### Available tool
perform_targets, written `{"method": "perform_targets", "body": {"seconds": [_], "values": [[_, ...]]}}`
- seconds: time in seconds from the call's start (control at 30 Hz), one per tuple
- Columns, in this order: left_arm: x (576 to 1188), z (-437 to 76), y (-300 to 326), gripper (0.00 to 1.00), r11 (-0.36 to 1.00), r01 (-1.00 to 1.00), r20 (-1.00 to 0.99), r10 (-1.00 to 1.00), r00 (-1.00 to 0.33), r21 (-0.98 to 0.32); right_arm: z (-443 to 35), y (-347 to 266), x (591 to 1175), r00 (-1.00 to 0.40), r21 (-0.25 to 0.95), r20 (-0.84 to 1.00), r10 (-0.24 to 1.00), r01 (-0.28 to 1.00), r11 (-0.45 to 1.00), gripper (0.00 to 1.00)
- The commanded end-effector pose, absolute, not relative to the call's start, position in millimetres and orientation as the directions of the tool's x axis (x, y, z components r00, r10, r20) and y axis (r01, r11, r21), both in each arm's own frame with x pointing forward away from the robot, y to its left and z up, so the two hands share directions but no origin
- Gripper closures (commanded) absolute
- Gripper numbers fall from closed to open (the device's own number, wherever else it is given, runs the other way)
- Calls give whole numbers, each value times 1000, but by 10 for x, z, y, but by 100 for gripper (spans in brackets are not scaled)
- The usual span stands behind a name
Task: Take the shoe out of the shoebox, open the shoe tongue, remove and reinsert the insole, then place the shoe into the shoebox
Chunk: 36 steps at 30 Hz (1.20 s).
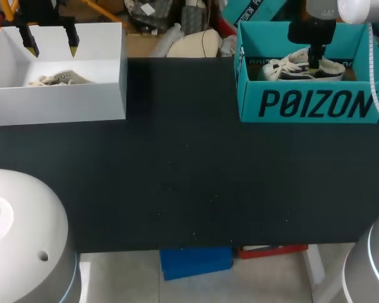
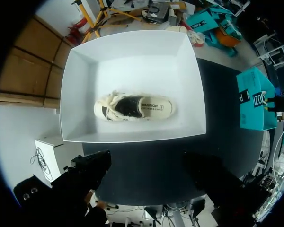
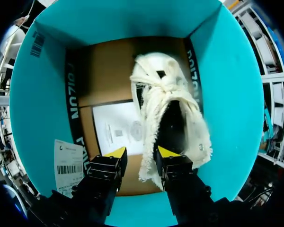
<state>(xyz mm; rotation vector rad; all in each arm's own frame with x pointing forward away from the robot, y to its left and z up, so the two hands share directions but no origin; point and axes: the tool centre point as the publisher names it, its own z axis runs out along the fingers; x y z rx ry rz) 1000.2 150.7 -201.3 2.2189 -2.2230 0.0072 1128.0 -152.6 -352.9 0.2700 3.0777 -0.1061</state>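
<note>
Head view: black table (image 1: 177,177) carries a white box (image 1: 57,104) at the far left and a teal box (image 1: 303,104) at the far right, well apart. The left gripper (image 1: 51,43) hangs over the white box's far side, its two yellow tips apart and holding nothing. A pale second shoe (image 1: 60,78) lies on that box's floor, below the tips and clear of them. The right gripper (image 1: 314,62) reaches down into the teal box, directly over the shoe (image 1: 297,66) lying inside; finger spacing cannot be judged from this view. Left wrist view: the left gripper (image 2: 146,163) shows as two dark fingers set wide apart, over the table (image 2: 217,94) just short of the white box (image 2: 132,52). The second shoe (image 2: 135,106) lies flat and lengthwise in the middle of that box, laces loose, insole showing. The teal box (image 2: 253,101) sits at the table's far side. Right wrist view: the right gripper (image 3: 141,153) is inside the teal box (image 3: 42,94), fingers apart. The shoe (image 3: 170,113) lies on the cardboard floor, toe pointing away, opening dark. One finger overlaps the heel end; the shoe's side wall stands between the fingers, with bare cardboard showing between it and the other finger, so no clamp is confirmed. A printed sheet (image 3: 118,132) lies on the floor beside the shoe; a barcode label (image 3: 68,165) is on the box wall.
</note>
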Motion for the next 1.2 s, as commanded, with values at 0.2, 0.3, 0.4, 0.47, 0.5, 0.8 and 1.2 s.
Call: {"method": "perform_targets", "body": {"seconds": [0.2,0.3,0.4,0.47,0.5,0.8,1.2], "values": [[9999,-2006,1505,0,1,-1000,2,-1000,-1,-1,-3823,-1528,11316,-986,-57,-19,166,167,984,67],[9999,-2006,1505,0,1,-1000,2,-1000,-1,-1,-3876,-1551,11320,-986,-57,-16,165,166,984,69],[9999,-2006,1505,0,1,-1000,2,-1000,-1,-1,-3918,-1576,11331,-987,-56,-21,159,160,986,69],[9999,-2006,1505,0,1,-1000,2,-1000,-1,-1,-3960,-1600,11345,-988,-57,-29,153,155,986,70],[9999,-2006,1505,0,1,-1000,2,-1000,-1,-1,-3968,-1607,11349,-988,-57,-32,150,151,987,71],[9999,-2006,1505,0,1,-1000,2,-1000,-1,-1,-4003,-1646,11389,-990,-57,-50,133,136,989,88],[9999,-2006,1505,0,1,-1000,2,-1000,-1,-1,-3744,-1715,11406,-985,-76,-102,138,146,986,100]]}}
